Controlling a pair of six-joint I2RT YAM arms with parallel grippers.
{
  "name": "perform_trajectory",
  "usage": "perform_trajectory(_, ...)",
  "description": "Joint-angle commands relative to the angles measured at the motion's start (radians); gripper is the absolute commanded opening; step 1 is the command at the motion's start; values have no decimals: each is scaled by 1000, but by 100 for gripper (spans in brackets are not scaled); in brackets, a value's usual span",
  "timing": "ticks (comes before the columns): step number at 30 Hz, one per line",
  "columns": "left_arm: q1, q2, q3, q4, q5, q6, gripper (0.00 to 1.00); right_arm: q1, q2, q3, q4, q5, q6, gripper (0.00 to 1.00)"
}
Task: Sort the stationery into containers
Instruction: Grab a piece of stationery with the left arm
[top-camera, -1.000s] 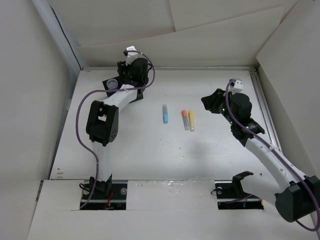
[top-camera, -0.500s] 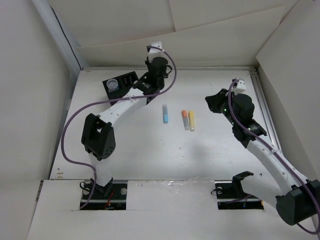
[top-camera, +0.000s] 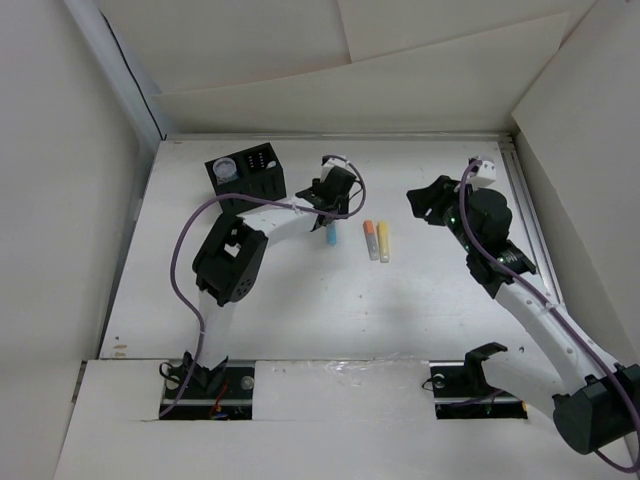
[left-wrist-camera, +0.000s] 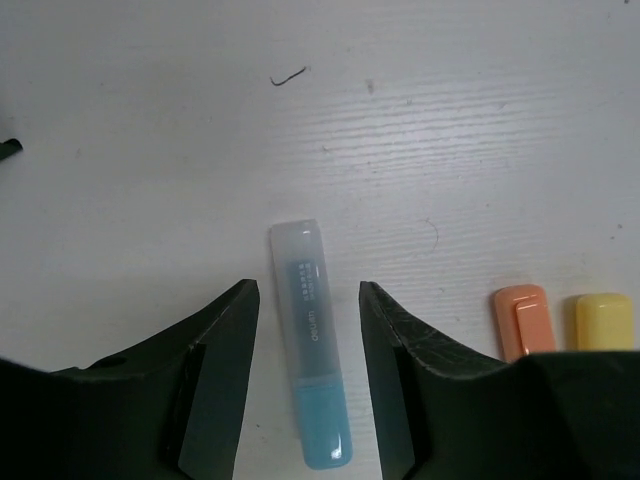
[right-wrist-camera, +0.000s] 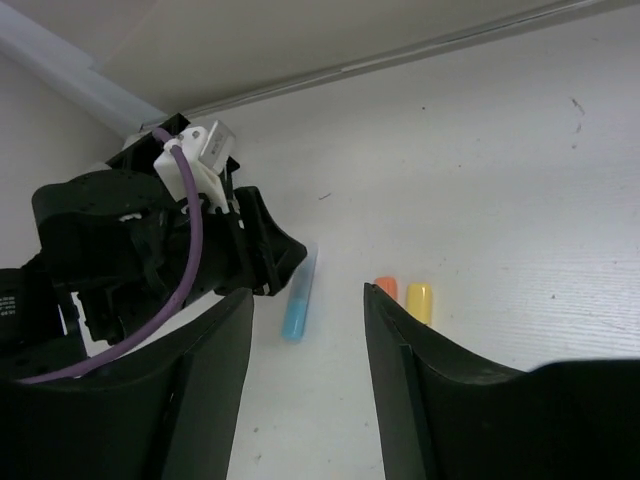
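The light blue marker (left-wrist-camera: 310, 340) lies flat on the white table, also in the top view (top-camera: 331, 236) and the right wrist view (right-wrist-camera: 298, 302). My left gripper (left-wrist-camera: 306, 310) is open just above it, one finger on each side, not touching. The orange marker (top-camera: 370, 239) and yellow marker (top-camera: 383, 241) lie side by side to its right, also in the left wrist view (left-wrist-camera: 519, 318). The black organizer box (top-camera: 248, 174) stands at the back left with the clear round cup (top-camera: 229, 170) in it. My right gripper (right-wrist-camera: 305, 330) is open and empty, raised at the right (top-camera: 425, 203). The green marker is not visible.
Cardboard walls close in the table on the left, back and right. A metal rail (top-camera: 527, 215) runs along the right edge. The left arm's purple cable (top-camera: 190, 250) loops over the left half of the table.
My left arm has swung from the organizer at the back left down to the light blue marker, open fingers now astride it. The right arm has barely moved.
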Motion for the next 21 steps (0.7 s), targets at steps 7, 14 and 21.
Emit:
perform_trajectory(7, -5, 55, 78, -60, -58, -28, 41, 10, 10, 29, 38, -20, -4, 56)
perform_trajectory(14, -5, 89, 78, -60, -85, -28, 40, 10, 10, 29, 38, -20, -4, 56)
perform_trajectory(21, 16, 127, 96, -42, -62, -37, 33, 10, 10, 29, 38, -29, -4, 53)
